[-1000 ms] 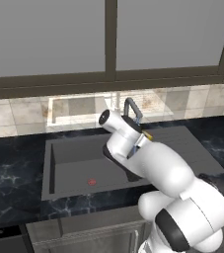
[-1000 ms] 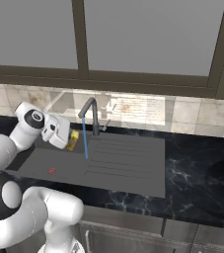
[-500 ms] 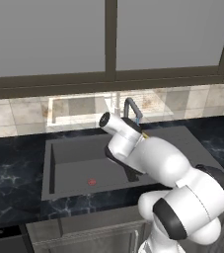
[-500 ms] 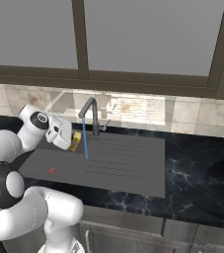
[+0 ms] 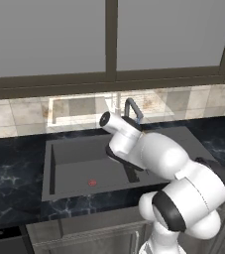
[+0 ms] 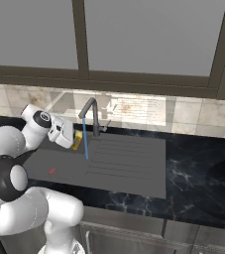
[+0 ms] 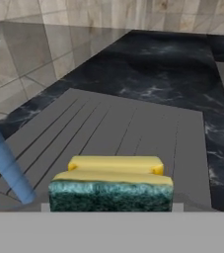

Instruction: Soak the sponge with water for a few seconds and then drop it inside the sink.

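Observation:
My gripper hangs over the sink and is shut on the sponge, a small yellow block with a dark green layer. In the hand view the sponge sits low in the middle, green side toward the camera. The water falls as a thin blue stream from the dark curved faucet. That stream passes just left of the sponge in the hand view, with a small gap between them. In the left base view my own arm hides the gripper and the sponge above the sink.
A red drain mark lies on the basin floor and also shows from the left. The ribbed drainboard stretches right of the basin. Marbled black countertop surrounds the sink, with a tiled wall and a window behind it.
The arm's elbow and lower links have swung to a new posture. The gripper stays beside the stream with the sponge still in it, shifted only slightly toward the water.

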